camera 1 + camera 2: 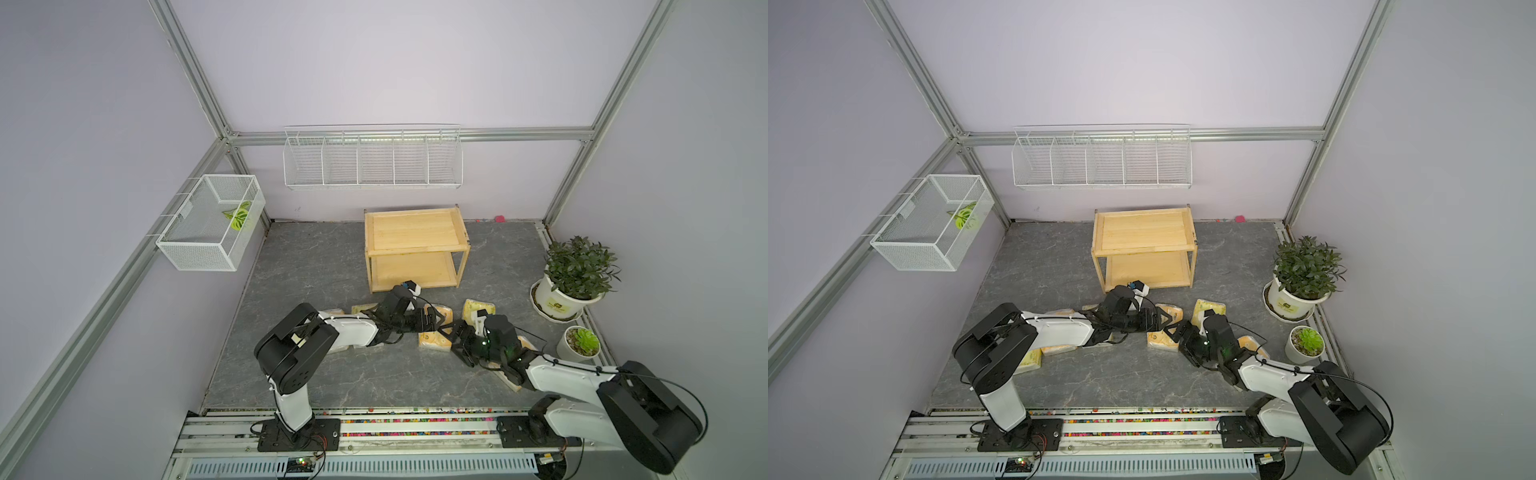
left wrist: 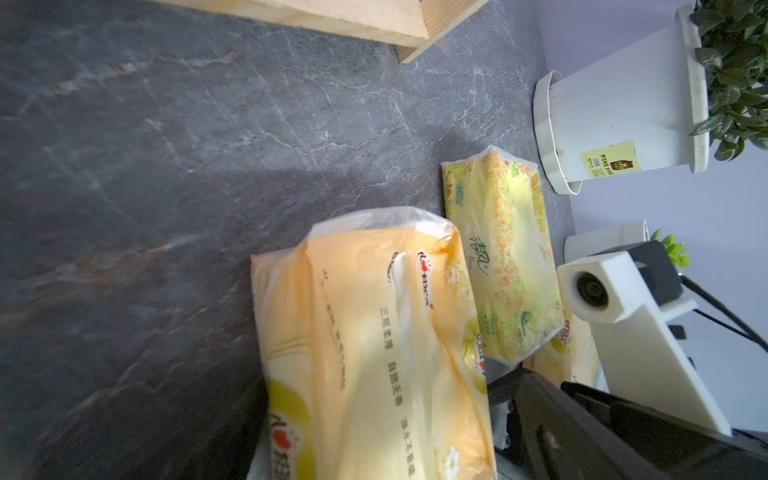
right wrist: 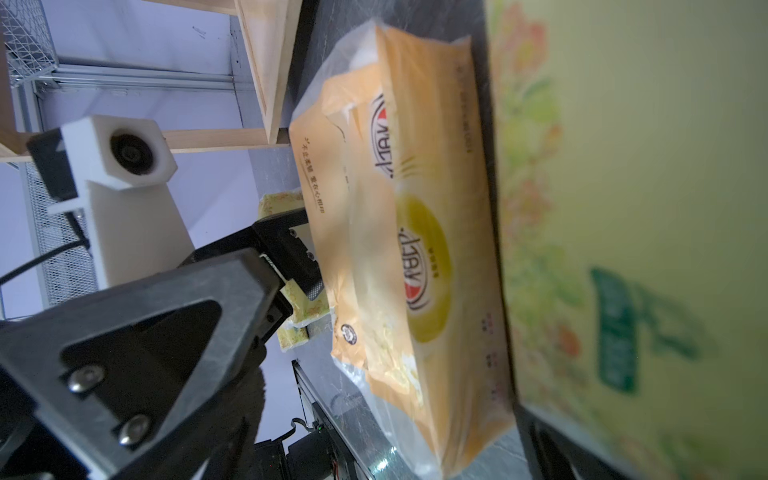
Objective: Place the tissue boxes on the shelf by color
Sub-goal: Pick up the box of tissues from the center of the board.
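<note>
The wooden shelf (image 1: pixel 417 251) stands at the back of the grey table with both tiers bare. Several tissue boxes lie in front of it. My left gripper (image 1: pixel 439 321) is open and low, with an orange pack (image 2: pixel 374 332) lying between its fingers. A yellow-green pack (image 1: pixel 482 307) lies just beyond, under the right wrist camera. My right gripper (image 1: pixel 455 338) is open, facing the left one, beside the same orange pack (image 1: pixel 432 341). In the right wrist view an orange pack (image 3: pixel 415 249) reaches between the wide jaws, and a left finger (image 3: pixel 295 257) touches its side. More packs (image 1: pixel 1034 359) are partly hidden under both arms.
A large potted plant (image 1: pixel 569 286) and a small succulent pot (image 1: pixel 579 343) stand at the table's right edge, close to the right arm. A white wire divided rack (image 1: pixel 372 160) hangs on the back wall. A white mesh basket (image 1: pixel 212 224) hangs on the left wall.
</note>
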You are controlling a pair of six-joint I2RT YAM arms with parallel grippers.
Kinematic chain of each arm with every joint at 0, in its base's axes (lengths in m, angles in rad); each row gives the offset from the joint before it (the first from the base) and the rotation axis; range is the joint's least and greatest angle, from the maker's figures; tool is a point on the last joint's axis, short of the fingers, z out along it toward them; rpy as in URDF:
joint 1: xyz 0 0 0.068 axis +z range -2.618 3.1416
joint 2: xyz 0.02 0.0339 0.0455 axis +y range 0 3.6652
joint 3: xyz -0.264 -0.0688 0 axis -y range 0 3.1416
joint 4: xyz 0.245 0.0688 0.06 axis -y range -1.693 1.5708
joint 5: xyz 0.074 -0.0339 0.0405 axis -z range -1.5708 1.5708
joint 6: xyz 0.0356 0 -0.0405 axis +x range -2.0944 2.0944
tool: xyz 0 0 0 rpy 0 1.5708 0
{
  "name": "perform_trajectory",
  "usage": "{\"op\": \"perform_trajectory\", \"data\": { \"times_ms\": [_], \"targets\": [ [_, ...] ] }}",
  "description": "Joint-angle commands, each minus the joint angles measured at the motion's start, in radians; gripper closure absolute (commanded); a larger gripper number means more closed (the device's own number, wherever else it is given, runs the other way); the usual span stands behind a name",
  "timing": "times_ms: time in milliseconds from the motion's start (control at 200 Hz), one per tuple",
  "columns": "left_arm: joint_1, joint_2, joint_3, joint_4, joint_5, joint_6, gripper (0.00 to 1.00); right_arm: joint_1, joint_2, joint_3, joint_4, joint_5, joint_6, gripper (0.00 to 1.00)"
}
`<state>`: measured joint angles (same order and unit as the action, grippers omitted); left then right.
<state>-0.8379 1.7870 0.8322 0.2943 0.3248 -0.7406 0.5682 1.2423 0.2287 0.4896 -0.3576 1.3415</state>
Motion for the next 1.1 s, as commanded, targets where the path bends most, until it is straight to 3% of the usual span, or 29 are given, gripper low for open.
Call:
{"op": "perform_trajectory", "data": {
  "times_ms": [0,615,830,1100],
  "targets": [
    [-0.01,-0.001,-0.017,0.025,-0.014,-0.01,0.0,0.021,0.046,-0.051,-0.048,0.007,0.062,0.02],
    [-0.031,0.005,-0.044,0.058,-0.016,-0.029,0.0,0.045,0.146,-0.114,0.304,0.154,0.108,0.02],
    [-0.032,0.014,-0.053,0.072,-0.011,-0.038,0.0,0.05,0.296,-0.084,0.483,0.113,0.115,0.04],
    [-0.032,0.015,-0.054,0.072,-0.009,-0.04,0.0,0.053,0.558,-0.1,0.801,0.082,0.187,0.13]
  ]
}}
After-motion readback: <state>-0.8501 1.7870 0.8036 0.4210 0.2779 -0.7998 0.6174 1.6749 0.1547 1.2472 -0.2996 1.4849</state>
